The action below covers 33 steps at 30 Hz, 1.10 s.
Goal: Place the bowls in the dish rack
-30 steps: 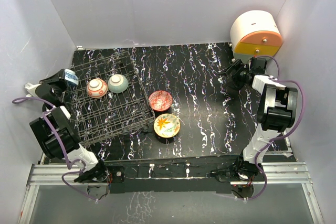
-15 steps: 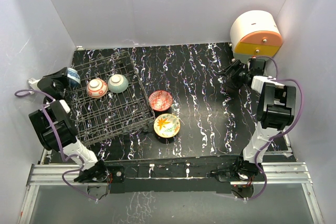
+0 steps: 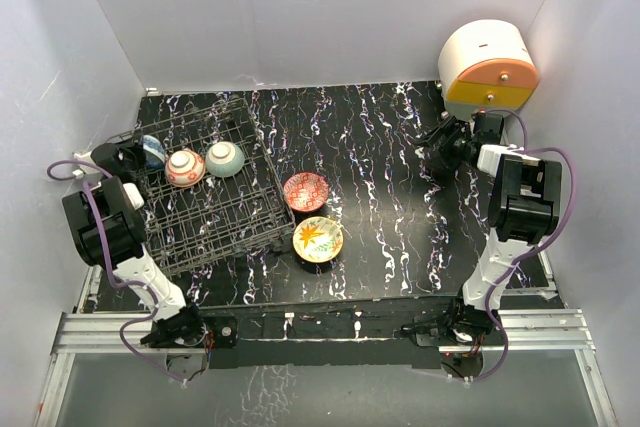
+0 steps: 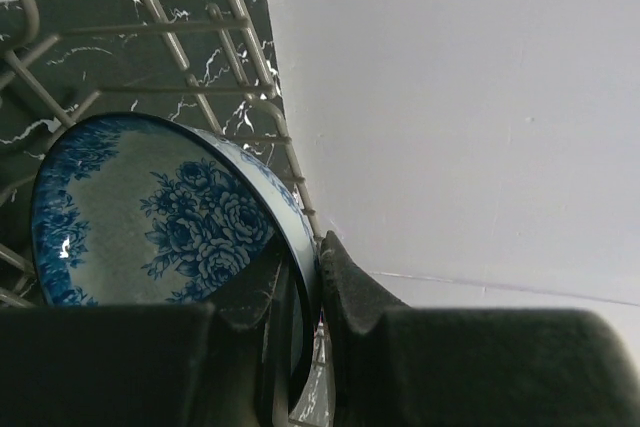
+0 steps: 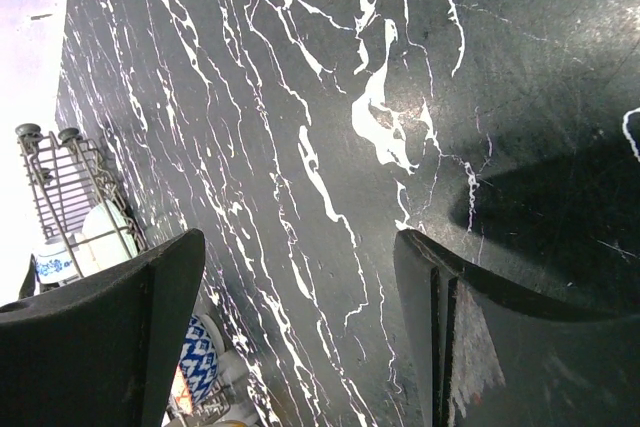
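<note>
My left gripper [image 3: 138,156] is shut on the rim of the blue-white patterned bowl [image 3: 154,150], which stands on edge over the far left corner of the dark wire dish rack [image 3: 215,217]. In the left wrist view the bowl's flowered inside [image 4: 150,207] fills the left, with my gripper [image 4: 305,282] pinching its rim and rack wires [image 4: 225,22] around it. A red-orange patterned bowl [image 3: 185,167] and a pale teal bowl [image 3: 225,158] sit upside down in the rack. A red bowl [image 3: 305,190] and a yellow leaf bowl [image 3: 318,238] stand on the table beside the rack. My right gripper [image 3: 438,153] is open and empty.
A white and orange-yellow drawer box [image 3: 488,69] stands at the back right corner. White walls close in the left, back and right. In the right wrist view my gripper [image 5: 300,297] hovers over black marbled table [image 5: 330,97], with the rack [image 5: 60,177] far off.
My left gripper has moved right with the blue-white bowl, from outside the rack's left edge to over its far left corner. The right arm has barely moved.
</note>
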Tool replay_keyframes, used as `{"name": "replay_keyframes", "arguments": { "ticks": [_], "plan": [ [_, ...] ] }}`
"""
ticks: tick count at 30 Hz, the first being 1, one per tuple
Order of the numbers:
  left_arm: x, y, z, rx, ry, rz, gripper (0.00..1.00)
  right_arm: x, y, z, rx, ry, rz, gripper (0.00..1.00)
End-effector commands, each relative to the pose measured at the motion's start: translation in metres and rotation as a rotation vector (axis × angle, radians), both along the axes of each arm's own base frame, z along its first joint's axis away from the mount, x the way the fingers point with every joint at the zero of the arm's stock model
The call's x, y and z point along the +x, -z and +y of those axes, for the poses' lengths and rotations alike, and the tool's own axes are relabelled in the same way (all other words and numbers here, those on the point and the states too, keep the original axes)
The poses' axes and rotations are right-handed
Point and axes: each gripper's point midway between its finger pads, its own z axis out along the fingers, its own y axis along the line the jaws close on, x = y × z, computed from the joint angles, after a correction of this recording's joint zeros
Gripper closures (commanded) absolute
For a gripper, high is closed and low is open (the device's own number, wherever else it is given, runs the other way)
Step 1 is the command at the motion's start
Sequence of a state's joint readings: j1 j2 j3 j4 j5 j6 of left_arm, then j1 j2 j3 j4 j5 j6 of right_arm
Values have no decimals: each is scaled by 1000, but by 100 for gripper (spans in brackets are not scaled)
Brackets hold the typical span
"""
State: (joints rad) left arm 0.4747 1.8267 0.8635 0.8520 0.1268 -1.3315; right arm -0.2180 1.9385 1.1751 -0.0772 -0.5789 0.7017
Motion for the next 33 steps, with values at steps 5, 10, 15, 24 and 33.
{"name": "replay_keyframes", "arguments": {
  "ticks": [5,10,15,24,33],
  "plan": [
    [-21,-8,9,54,-84,0,100,18,-10,-4,-17,-30,-76,21],
    [-42,20,2,31,-98,60,100,16,-8,-2,-16,-40,-76,22],
    [-62,37,-3,2,-118,110,100,13,-8,-2,-17,-42,-76,22],
    [-84,41,-1,-25,-138,126,89,13,-11,-1,-16,-43,-82,22],
    [-72,7,5,-18,-119,8,100,11,-11,-1,-15,-39,-82,23]
  ]
}}
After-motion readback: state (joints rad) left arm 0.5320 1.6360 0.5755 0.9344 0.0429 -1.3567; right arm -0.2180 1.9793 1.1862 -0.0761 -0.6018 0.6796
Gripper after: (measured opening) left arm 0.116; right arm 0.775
